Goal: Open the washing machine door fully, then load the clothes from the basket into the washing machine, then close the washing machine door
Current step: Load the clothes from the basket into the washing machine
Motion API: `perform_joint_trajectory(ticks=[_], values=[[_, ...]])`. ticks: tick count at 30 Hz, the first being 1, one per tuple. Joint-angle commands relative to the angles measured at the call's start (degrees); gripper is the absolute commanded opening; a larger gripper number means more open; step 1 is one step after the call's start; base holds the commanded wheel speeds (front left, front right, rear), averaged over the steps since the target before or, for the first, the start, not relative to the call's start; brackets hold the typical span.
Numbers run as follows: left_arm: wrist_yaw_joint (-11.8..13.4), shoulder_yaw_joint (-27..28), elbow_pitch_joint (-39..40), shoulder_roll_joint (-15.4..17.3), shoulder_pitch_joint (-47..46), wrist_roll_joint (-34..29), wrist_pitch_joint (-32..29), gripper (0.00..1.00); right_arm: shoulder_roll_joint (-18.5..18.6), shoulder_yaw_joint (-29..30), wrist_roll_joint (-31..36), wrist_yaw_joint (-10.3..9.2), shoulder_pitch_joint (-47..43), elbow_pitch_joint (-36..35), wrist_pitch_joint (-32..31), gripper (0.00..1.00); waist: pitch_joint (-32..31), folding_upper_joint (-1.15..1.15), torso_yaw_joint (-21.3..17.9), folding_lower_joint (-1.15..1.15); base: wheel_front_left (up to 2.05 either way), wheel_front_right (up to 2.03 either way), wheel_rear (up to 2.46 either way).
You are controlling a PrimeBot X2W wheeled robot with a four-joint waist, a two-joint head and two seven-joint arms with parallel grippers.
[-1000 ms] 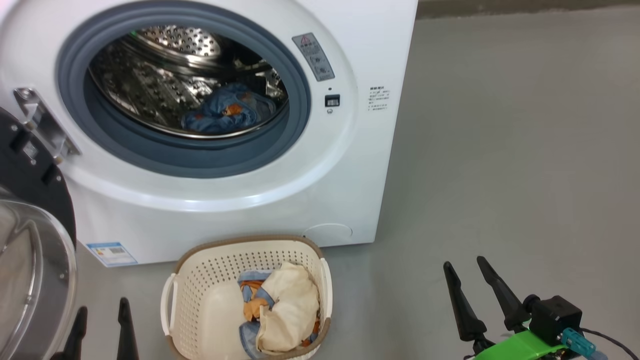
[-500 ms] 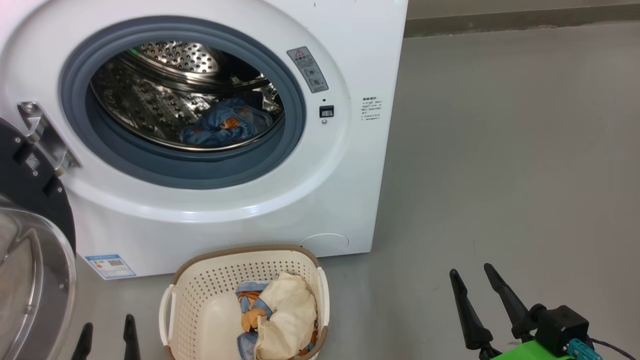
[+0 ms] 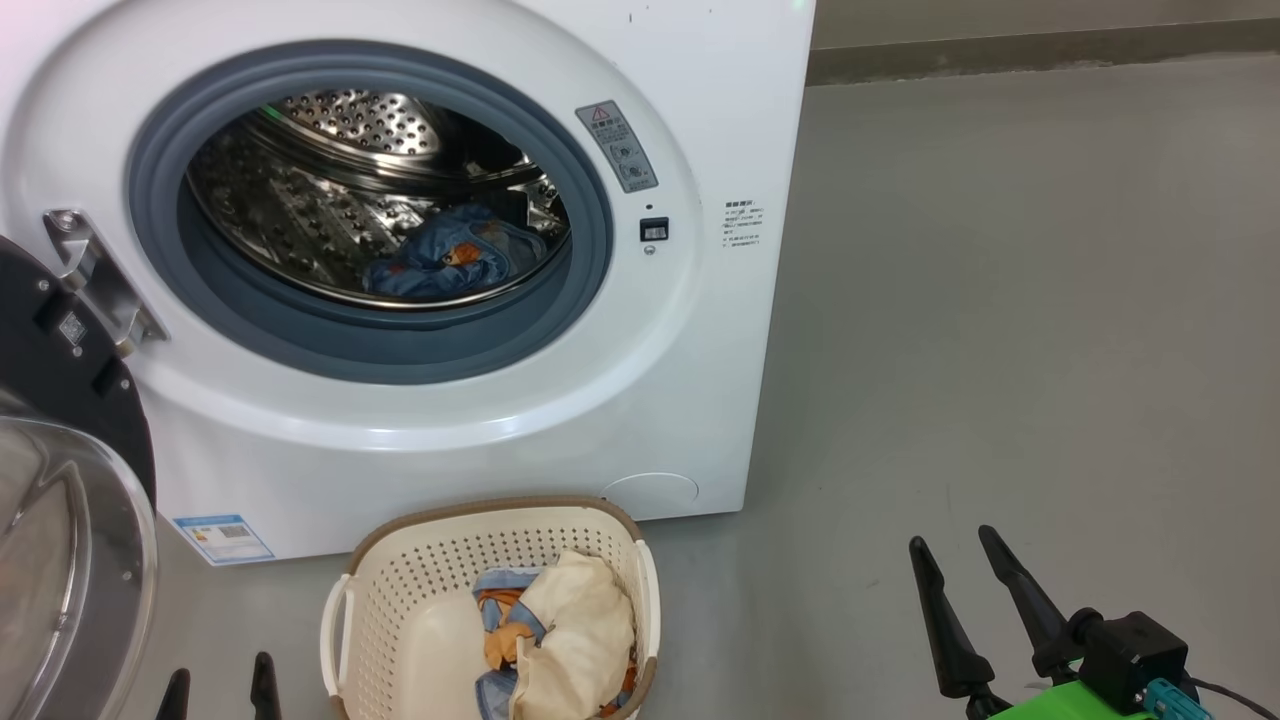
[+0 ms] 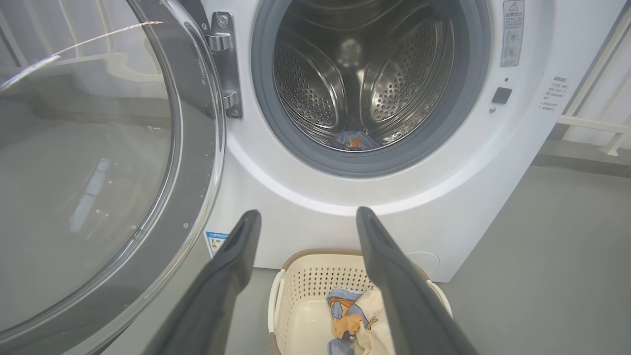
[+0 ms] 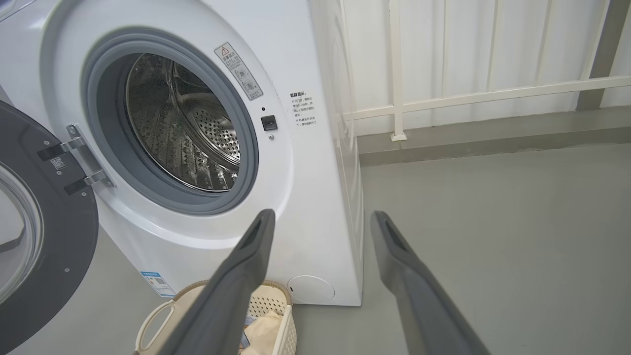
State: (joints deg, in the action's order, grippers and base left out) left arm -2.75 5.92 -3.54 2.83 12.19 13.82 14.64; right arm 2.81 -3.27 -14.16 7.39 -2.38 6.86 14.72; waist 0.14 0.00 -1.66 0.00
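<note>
Head view: washing machine door (image 3: 60,380) stands open at lower left. washing machine (image 3: 720,100) at upper left, with a blue printed garment (image 3: 440,265) lying in the drum (image 3: 300,200). basket (image 3: 400,570) on the floor (image 3: 1000,300), bottom centre, holds the clothes (image 3: 570,630). left claw (image 3: 220,678) bottom left, right claw (image 3: 950,542) bottom right: both spread wide, empty.

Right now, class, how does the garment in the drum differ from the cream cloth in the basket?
The drum garment is blue with orange print; the cream cloth is plain. The drum garment is already loaded in the washing machine; the cream cloth lies in the basket. The drum garment lies alone; the cream cloth overlaps a blue printed piece. Both are crumpled.
</note>
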Motion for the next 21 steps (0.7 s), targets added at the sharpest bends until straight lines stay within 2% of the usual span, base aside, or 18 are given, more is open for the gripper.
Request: perform_joint_trajectory(ticks=[1, 21], values=[[0.02, 1.71, 1.47, 0.36, -0.97, -1.00, 0.36, 1.00, 0.07, -1.48, 0.50, 0.10, 0.29, -1.53, 0.28, 1.00, 0.02, 0.00, 0.02, 0.00, 0.00, 0.00, 0.00], [-0.56, 1.75, 1.29, 0.28, -1.59, -1.07, 0.36, 1.00, 0.07, -2.03, -0.98, 0.10, 0.48, -0.71, 0.28, 1.00, 0.01, 0.00, 0.30, 0.00, 0.00, 0.00, 0.00]])
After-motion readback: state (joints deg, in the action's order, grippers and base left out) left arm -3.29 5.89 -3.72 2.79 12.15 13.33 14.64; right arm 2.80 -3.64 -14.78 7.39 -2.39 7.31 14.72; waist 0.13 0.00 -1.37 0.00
